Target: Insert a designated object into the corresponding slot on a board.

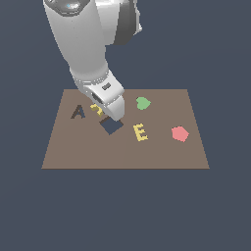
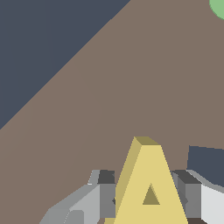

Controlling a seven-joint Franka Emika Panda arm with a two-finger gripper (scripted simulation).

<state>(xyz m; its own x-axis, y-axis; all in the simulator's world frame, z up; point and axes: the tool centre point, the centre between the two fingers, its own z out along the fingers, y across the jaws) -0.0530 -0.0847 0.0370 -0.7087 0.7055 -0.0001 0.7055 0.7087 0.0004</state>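
Wrist view shows the yellow A [image 2: 151,192] clamped between the jaws, both fingers [image 2: 105,197] pressing its sides.

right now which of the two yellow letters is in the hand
The yellow A, clamped between the fingers of the hand. The yellow E lies in its slot on the board, toward the exterior view's right.

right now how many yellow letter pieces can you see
2. The yellow A sits between the end effector fingers, above the board. The yellow E lies flat mid-board. The arm may hide others.
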